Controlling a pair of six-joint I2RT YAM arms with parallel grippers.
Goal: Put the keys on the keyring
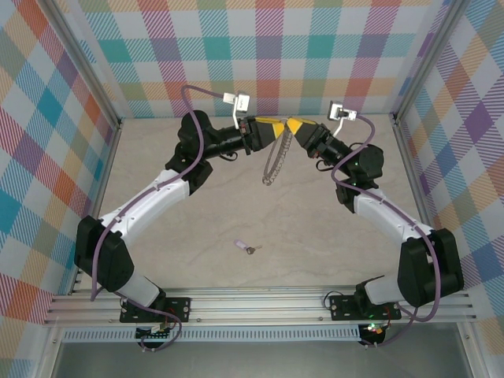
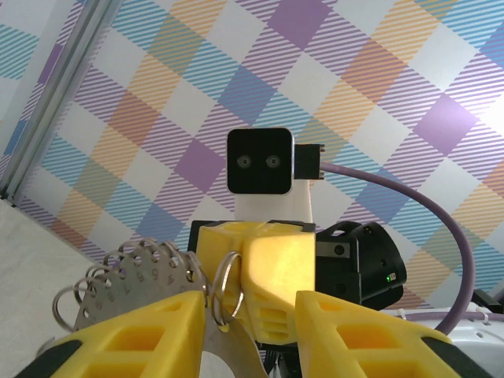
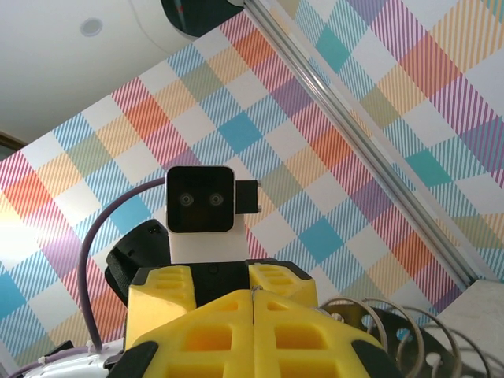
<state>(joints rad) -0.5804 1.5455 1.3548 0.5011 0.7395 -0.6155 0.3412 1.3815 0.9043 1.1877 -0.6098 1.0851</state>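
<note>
The right gripper (image 1: 296,126) is pinching the keyring (image 1: 274,164) with its fingers pressed together, above the far middle of the table (image 1: 157,260). The left gripper (image 1: 273,127) is standing part-spread around it, nose to nose. The ring is dangling, so a weak pinch or a bump between fingertips is risking a drop. The keys (image 1: 246,246) are lying well apart at near centre, with open tabletop around them and the side walls well clear.

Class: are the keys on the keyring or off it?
Off. The keys lie on the table, apart from the keyring lifted above it.
</note>
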